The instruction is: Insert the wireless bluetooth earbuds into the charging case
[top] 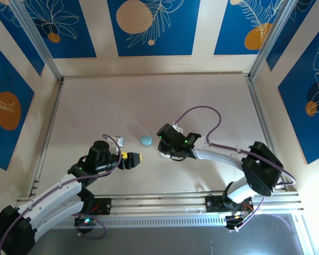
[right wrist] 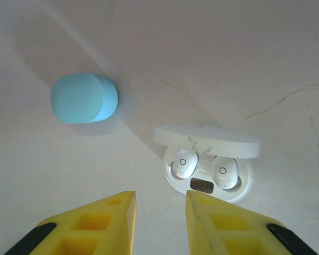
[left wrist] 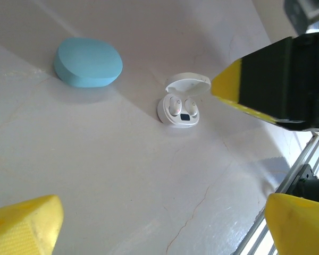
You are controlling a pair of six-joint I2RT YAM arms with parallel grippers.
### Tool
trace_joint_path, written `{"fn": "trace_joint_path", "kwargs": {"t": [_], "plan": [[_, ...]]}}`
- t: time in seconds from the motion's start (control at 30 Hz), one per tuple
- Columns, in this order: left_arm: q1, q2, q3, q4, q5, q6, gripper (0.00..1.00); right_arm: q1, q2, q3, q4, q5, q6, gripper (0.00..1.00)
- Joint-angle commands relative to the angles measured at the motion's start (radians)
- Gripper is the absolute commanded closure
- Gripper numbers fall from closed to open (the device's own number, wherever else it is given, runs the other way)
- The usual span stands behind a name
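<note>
The white charging case (right wrist: 208,183) lies open on the table, its lid (right wrist: 206,141) raised behind it. Two white earbuds (right wrist: 184,162) (right wrist: 225,172) sit in its two wells. Just short of the case my right gripper (right wrist: 160,212) hangs open by a narrow gap, with nothing between its yellow fingers. A closed pale blue case (right wrist: 84,98) lies to the left. From the left wrist I see the same white case (left wrist: 179,109) and blue case (left wrist: 87,62). My left gripper (left wrist: 162,228) stands wide open and empty over bare table. From above, the left gripper (top: 137,158) is left of the right gripper (top: 167,153).
The small grey-white piece left of the blue case (top: 146,140) is part of my left wrist. An aluminium rail (top: 165,204) runs along the near edge by the arm bases. Low walls with metal posts bound the pale tabletop (top: 149,101), which stretches open toward the back.
</note>
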Motion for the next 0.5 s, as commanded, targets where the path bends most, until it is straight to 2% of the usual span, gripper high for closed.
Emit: {"fn": "trace_joint_path", "kwargs": {"t": [0.0,0.2,0.47], "plan": [[-0.001,0.031,-0.001,0.039,0.036,-0.011,0.10,-0.023,-0.061,-0.023,-0.011,-0.002,-0.046,0.69],[-0.056,0.129,0.007,0.115,0.032,-0.044,0.37,-0.117,-0.104,-0.027,0.020,-0.120,-0.159,0.69],[-0.182,0.359,0.066,0.265,-0.013,-0.081,0.68,-0.282,-0.047,0.010,0.036,-0.354,-0.301,0.70]]}}
